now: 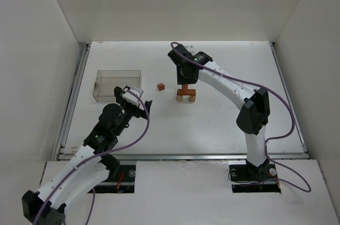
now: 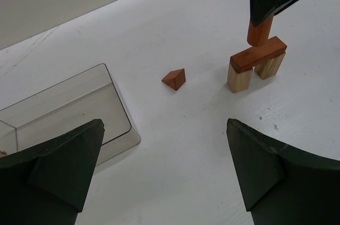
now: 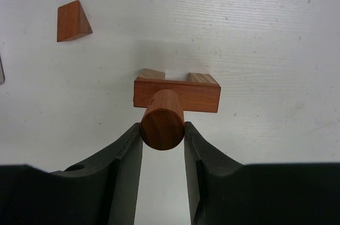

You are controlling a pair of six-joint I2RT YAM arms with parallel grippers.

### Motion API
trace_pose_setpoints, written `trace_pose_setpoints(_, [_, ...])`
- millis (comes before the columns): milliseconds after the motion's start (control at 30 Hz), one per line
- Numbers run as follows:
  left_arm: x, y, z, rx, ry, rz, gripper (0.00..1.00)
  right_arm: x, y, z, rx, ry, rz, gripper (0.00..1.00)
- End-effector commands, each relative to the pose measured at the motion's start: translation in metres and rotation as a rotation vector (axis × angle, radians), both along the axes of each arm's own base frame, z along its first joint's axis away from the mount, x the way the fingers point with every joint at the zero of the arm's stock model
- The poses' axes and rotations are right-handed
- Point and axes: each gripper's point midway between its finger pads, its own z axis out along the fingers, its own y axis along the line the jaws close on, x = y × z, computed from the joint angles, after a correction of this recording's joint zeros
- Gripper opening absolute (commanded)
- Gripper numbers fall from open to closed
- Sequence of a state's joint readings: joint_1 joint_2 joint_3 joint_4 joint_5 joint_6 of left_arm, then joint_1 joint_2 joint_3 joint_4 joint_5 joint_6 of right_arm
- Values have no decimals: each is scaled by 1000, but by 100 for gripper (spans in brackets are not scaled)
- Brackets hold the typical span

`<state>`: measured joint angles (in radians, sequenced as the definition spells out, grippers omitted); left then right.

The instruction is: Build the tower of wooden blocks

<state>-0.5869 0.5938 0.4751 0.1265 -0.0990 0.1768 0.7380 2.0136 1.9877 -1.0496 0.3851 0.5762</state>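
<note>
The left end effector [image 2: 164,129] is nearest in its own wrist view, its two dark fingers [image 2: 58,166] spread wide with nothing between them. It hangs over bare table [image 1: 212,124]. Just beyond its left finger stands a clear plastic box [image 2: 79,108], well apart from the blocks. A reddish-brown wedge [image 2: 175,79] lies alone on the table between the box and the tower, touching neither.

The wood block tower [image 1: 186,95] stands near the middle of the table. Its base is two light tan blocks [image 2: 239,79] side by side with a gap between them. A reddish-brown bar [image 2: 258,54] lies flat across their tops as a bridge.

Above the bar, the right end effector [image 3: 162,129] pinches a reddish-brown cylinder [image 3: 162,121] between its fingers. The cylinder is upright, with its lower end at the bar's top face near the middle. Whether it bears on the bar cannot be told. The right arm reaches in from the right side and hides the cylinder's top from the left wrist view.
</note>
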Motion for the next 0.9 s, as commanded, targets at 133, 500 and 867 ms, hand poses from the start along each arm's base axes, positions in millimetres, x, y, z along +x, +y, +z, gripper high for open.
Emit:
trace_pose_setpoints(133, [3, -2, 9, -36, -26, -3, 100, 8, 7, -7, 32, -10, -5, 0])
trace_pose_setpoints(500, [2, -2, 7, -31, -19, -3, 100, 8, -4, -21, 9, 16, -24, 0])
trace_pose_setpoints(867, [2, -2, 7, -31, -19, -3, 100, 8, -4, -22, 19, 10, -32, 0])
